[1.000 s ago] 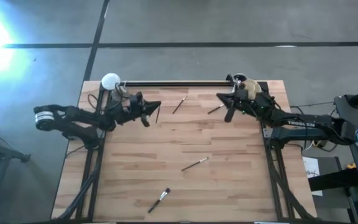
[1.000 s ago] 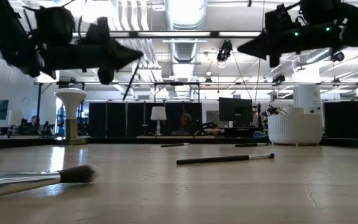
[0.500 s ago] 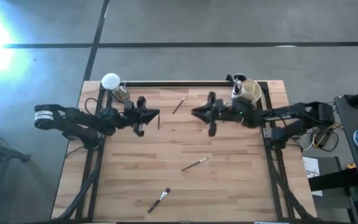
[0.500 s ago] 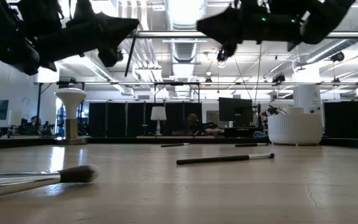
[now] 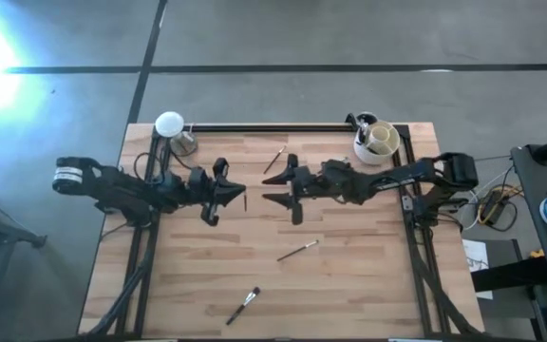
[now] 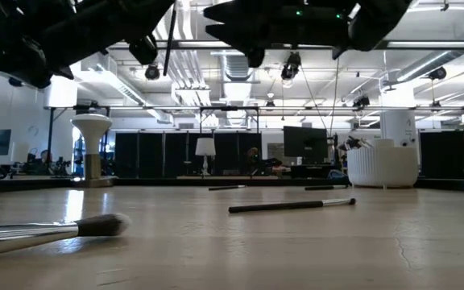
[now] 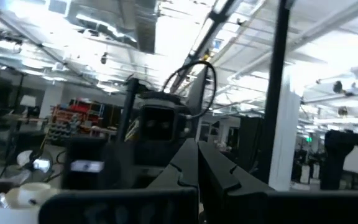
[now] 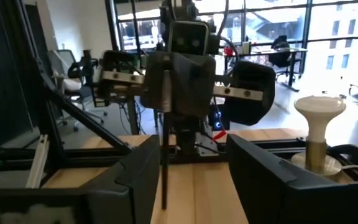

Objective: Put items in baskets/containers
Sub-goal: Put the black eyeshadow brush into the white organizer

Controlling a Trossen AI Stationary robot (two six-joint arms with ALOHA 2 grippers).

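Left gripper [image 5: 241, 196] pinches a brush [image 8: 165, 140] — right gripper [image 5: 268, 198], spread wide, faces it.

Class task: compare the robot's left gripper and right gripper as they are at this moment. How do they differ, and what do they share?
The left gripper is shut on a thin brush that hangs straight down; the right gripper is open and holds nothing. The left reaches in from the table's left side, the right from its right. Both hover above mid-table, tips facing each other.
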